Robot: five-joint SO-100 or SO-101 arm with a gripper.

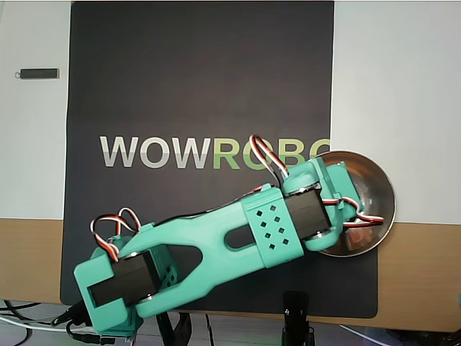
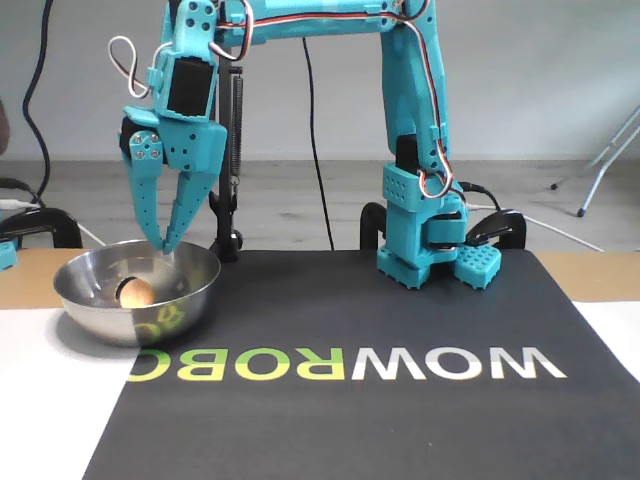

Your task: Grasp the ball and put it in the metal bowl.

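Note:
The peach-orange ball lies inside the metal bowl at the left of the fixed view. It rests low in the bowl, touching nothing but the steel. My teal gripper hangs just above the bowl's far rim, a little right of the ball. Its fingers point down with their tips drawn together on nothing. In the overhead view the wrist covers the left part of the metal bowl, and I cannot pick the ball out for certain there.
The bowl stands at the edge of a black mat printed WOWROBO. The arm's base is at the mat's far side in the fixed view. A small dark stick lies on the white surface. Cables and clamps sit behind the bowl.

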